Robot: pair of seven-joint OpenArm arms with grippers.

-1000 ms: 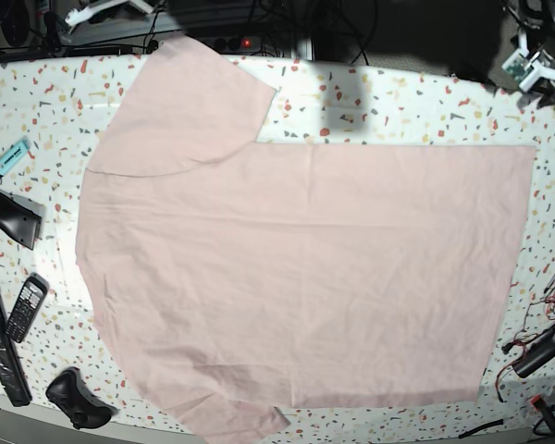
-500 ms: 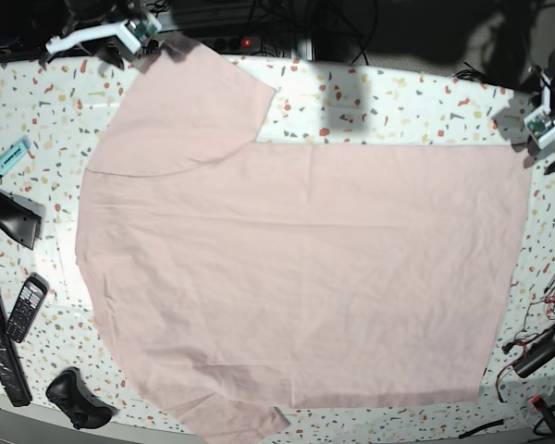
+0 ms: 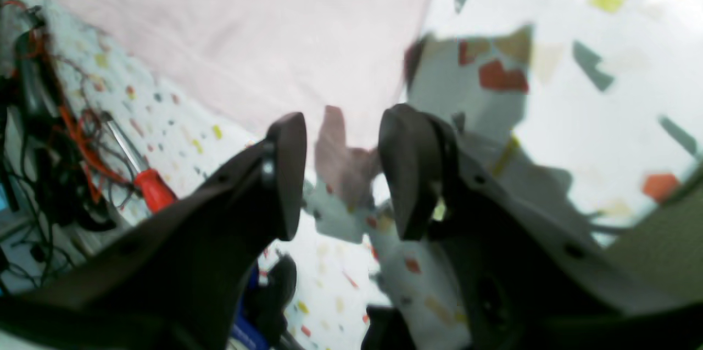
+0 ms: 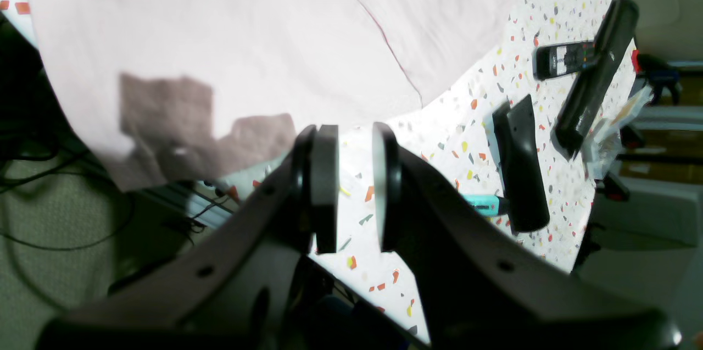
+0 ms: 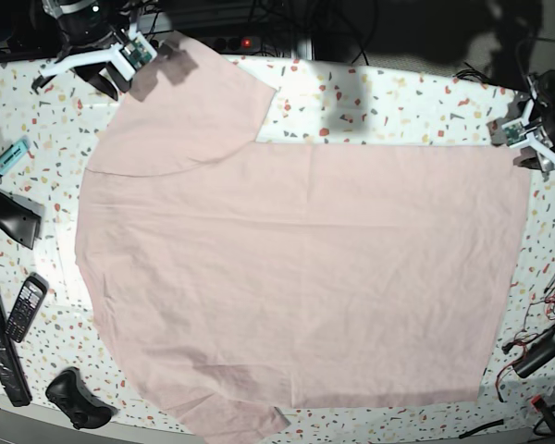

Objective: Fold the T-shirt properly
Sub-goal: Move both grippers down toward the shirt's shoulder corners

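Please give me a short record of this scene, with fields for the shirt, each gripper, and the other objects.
shirt: T-shirt spread flat, plain pink side up
left gripper: left gripper open, at the shirt's hem corner
right gripper: right gripper mostly closed, nothing between its fingers, beside the sleeve edge
surface: speckled table
other objects: phone, teal marker, red screwdriver

The T-shirt is plain pale pink. The desk is white, speckled with red, yellow and grey-green flecks. A turquoise marker and a red-handled screwdriver lie on it.
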